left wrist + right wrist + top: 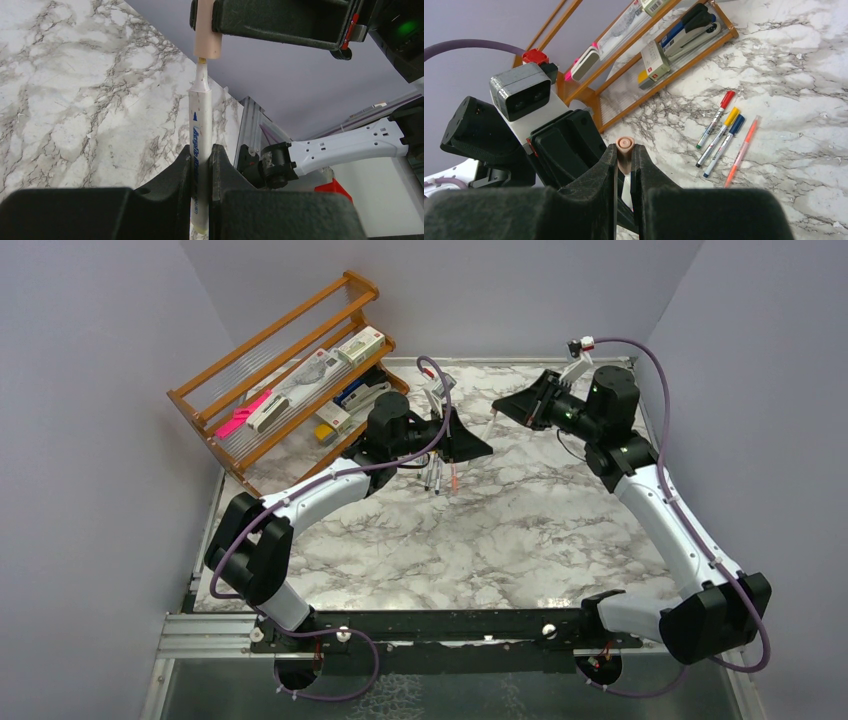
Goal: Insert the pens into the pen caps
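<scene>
My left hand (201,157) clamped grey-white pen (199,120); right hand (624,160) pinched pale pink cap (208,37), both above worktop (75,100). Nib sat at cap mouth. I feared slight tilt would jam nib on rim or push cap from grip.

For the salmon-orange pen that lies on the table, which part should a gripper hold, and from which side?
I would grip the salmon-orange pen at mid-barrel, coming straight down from above, closing across its width. It lies flat, and a small gap separates it from the blue-capped pen.
</scene>
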Action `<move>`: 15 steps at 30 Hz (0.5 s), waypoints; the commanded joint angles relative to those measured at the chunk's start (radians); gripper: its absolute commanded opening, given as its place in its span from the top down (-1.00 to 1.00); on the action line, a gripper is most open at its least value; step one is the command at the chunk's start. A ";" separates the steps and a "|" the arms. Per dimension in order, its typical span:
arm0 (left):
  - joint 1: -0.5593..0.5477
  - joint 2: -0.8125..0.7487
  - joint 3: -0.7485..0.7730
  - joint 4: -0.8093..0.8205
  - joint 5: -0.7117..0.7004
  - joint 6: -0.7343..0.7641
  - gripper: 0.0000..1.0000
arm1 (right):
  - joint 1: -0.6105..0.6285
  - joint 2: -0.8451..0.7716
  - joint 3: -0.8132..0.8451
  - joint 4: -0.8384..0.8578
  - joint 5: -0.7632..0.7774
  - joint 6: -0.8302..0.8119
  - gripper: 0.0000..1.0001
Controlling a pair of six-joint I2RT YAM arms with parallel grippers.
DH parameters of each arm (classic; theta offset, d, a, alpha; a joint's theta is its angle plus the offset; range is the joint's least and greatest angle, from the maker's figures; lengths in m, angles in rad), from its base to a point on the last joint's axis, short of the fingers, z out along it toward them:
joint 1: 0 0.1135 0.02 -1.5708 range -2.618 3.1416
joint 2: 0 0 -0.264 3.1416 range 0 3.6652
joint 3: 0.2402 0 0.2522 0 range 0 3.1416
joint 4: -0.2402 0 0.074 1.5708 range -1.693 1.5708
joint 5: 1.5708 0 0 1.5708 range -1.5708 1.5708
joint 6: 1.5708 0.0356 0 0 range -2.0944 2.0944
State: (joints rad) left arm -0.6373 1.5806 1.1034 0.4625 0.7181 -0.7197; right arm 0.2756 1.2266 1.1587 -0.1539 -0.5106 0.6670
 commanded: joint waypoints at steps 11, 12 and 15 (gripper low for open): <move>0.003 0.000 0.014 0.045 0.023 -0.006 1.00 | 0.000 -0.035 -0.015 0.049 0.047 -0.003 0.98; 0.003 0.001 0.016 0.045 0.025 -0.006 1.00 | 0.000 -0.039 -0.017 0.057 0.055 0.001 0.98; 0.003 0.010 0.019 0.045 0.035 -0.008 1.00 | -0.001 -0.045 -0.023 0.082 0.075 0.005 0.98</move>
State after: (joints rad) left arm -0.6369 1.5806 1.1034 0.4637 0.7193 -0.7242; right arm 0.2756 1.2133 1.1503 -0.1352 -0.4835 0.6685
